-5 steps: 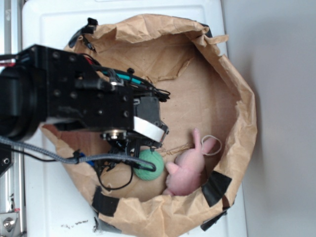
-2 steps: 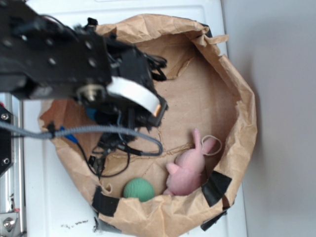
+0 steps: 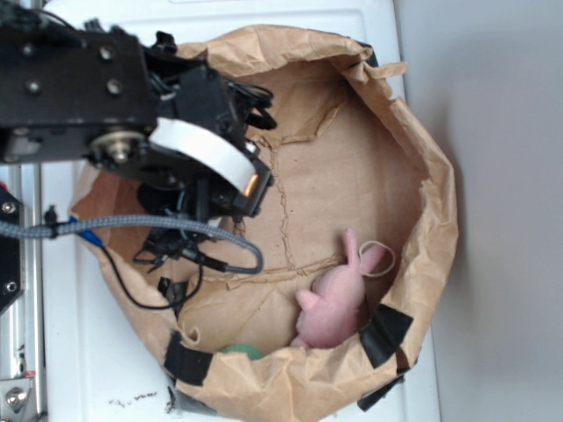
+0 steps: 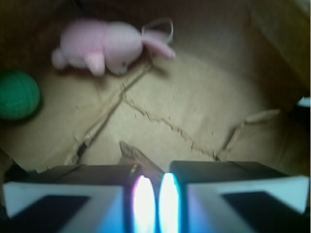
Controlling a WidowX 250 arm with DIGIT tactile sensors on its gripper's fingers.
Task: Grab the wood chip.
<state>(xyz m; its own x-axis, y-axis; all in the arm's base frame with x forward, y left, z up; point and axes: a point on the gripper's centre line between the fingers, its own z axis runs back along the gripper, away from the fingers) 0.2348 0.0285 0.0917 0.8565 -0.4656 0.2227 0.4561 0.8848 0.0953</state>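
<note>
In the wrist view the wood chip [image 4: 137, 156], a rough brown sliver, sticks out forward from between my two fingers. My gripper [image 4: 154, 171] is shut on it, the jaws standing only a thin gap apart. The chip hangs above the torn brown paper floor. In the exterior view the black arm [image 3: 132, 123] fills the upper left and hides both the fingers and the chip.
A pink plush bunny [image 3: 339, 299] lies at the bin's lower right, also seen as the bunny [image 4: 104, 43] ahead. A green ball [image 3: 239, 350] peeks at the bottom wall, the same ball [image 4: 17, 95] at left. The crumpled paper wall [image 3: 435, 202] rings everything.
The arm has risen and drawn back toward the upper left. The green ball that was beside the fingers has rolled down to the bin's bottom wall.
</note>
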